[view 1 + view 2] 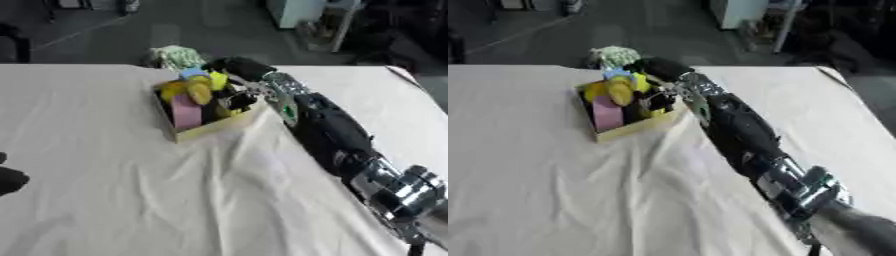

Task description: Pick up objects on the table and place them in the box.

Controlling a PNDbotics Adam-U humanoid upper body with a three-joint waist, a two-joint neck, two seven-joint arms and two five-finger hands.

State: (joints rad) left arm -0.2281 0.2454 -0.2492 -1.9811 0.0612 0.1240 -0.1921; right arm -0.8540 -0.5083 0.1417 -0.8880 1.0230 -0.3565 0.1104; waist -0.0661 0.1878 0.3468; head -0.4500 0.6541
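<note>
The right hand [238,97] reaches into the box [210,128]; whether its fingers are spread or curled, I cannot tell. The pink block [185,112] looks light, perhaps soft, best gripped across its flat sides.

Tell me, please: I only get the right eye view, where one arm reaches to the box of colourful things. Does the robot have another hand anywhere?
Observer: Yes. The left eye view shows a dark shape at its left edge, held well above the table, most likely the left hand. Only a small part of it is in the picture.
Operator: Is it close to the box?
Observer: No. A wide stretch of bare white cloth lies between it and the box, which stands toward the table's far side.
</note>
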